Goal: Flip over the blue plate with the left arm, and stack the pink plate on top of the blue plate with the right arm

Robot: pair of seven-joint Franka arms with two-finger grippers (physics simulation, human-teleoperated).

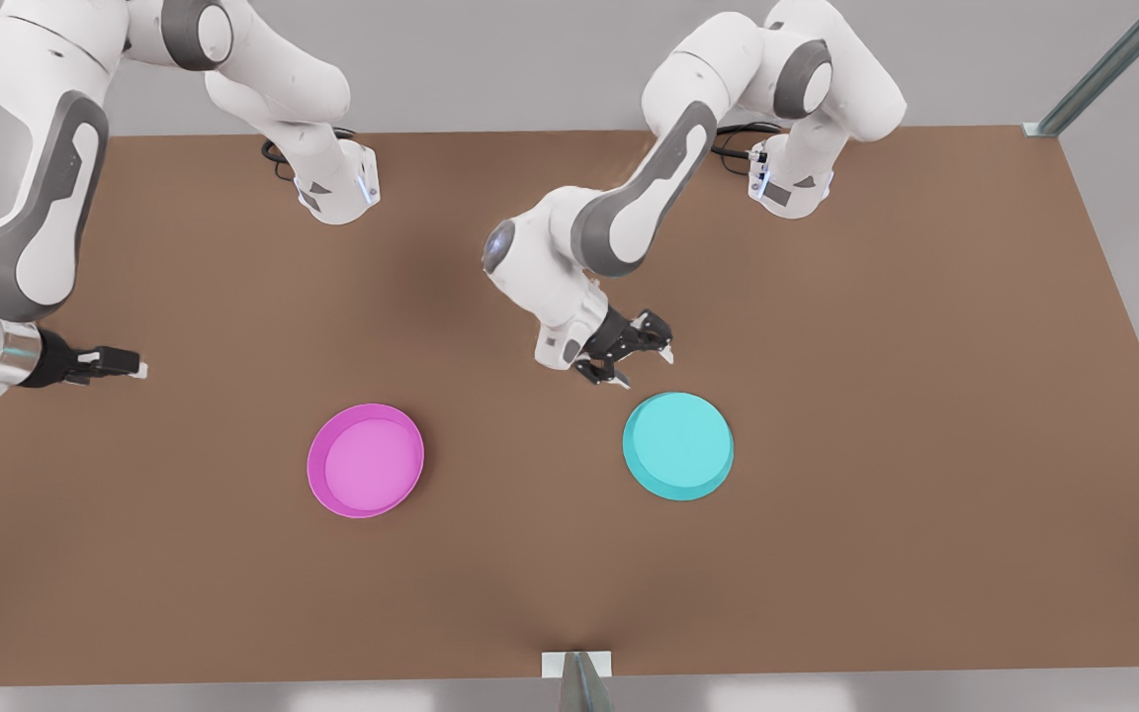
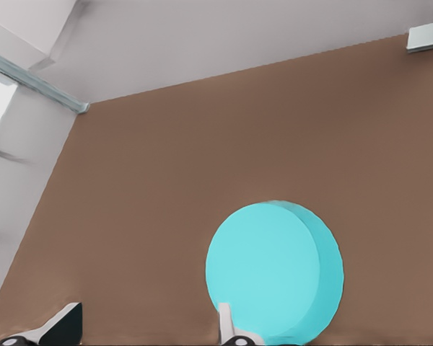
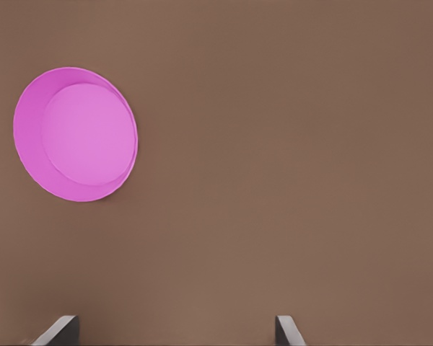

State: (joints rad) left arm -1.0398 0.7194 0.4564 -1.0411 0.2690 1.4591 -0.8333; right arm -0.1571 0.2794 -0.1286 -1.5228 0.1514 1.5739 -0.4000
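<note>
On the brown bench (image 1: 827, 554) I see the blue plate (image 1: 678, 445) lying base-up, its flat underside facing the camera, toward the front view's right. The pink plate (image 1: 366, 460) sits rim-up, lighter inside showing, well apart from the blue one at its 9 o'clock in the front view.

My left gripper (image 1: 634, 361) hangs just off the blue plate's edge, at about its 11 o'clock in the front view, not touching it. Its fingers (image 2: 226, 321) are spread wide and hold nothing; in the left wrist view the blue plate (image 2: 274, 281) lies just past one fingertip.

My right gripper (image 1: 125, 364) waits near the bench's edge on the front view's left, at about 10 o'clock from the pink plate and well apart from it. Its fingers (image 3: 289, 330) stand wide apart, empty, with the pink plate (image 3: 76, 135) lying farther off across bare bench.
</note>
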